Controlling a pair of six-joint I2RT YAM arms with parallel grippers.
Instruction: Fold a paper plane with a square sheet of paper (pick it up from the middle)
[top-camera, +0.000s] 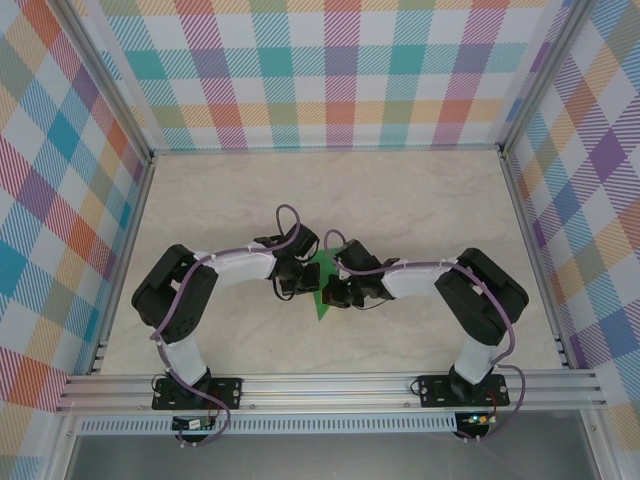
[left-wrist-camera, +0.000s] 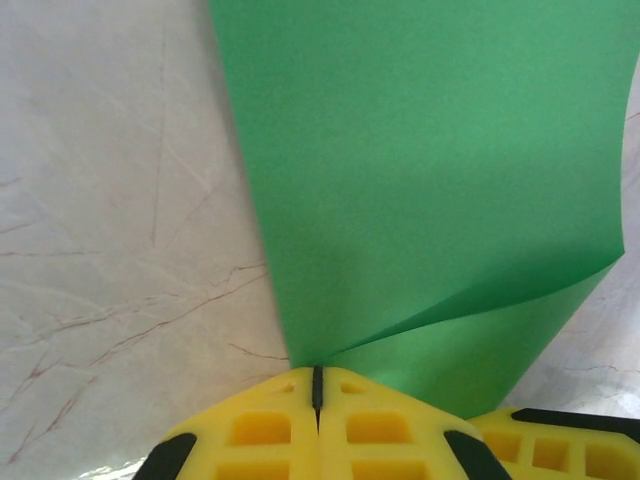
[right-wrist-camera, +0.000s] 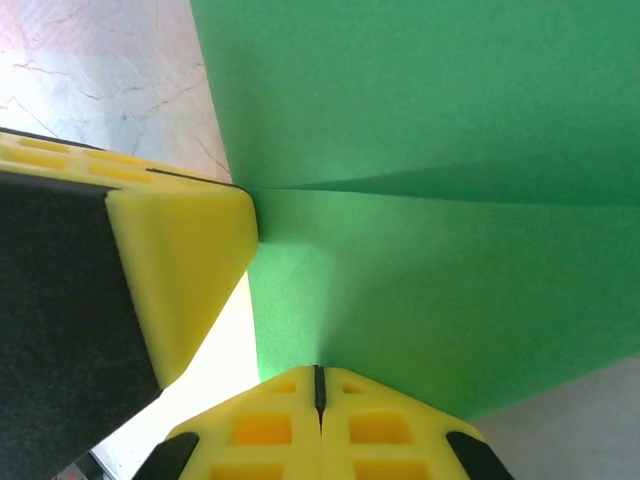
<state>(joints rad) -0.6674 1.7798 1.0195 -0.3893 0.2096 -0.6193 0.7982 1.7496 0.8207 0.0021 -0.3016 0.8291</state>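
The square sheet of paper (top-camera: 322, 298) is bright green and creased, and it lies between the two arms at the middle of the table. My left gripper (top-camera: 297, 284) is shut on its left side. In the left wrist view the yellow jaws (left-wrist-camera: 317, 375) meet on the corner where two layers of the paper (left-wrist-camera: 430, 170) come together. My right gripper (top-camera: 336, 291) is shut on the other side. In the right wrist view it (right-wrist-camera: 320, 375) pinches the paper's (right-wrist-camera: 430, 290) lower edge, below a crease running across. The left gripper's yellow finger (right-wrist-camera: 180, 260) sits close beside it.
The tabletop (top-camera: 330, 195) is pale marble-patterned. Plaid walls (top-camera: 330, 70) close it in at the back and sides, and an aluminium rail (top-camera: 330, 385) runs along the near edge. The right gripper's finger (left-wrist-camera: 565, 440) pokes into the left wrist view at bottom right.
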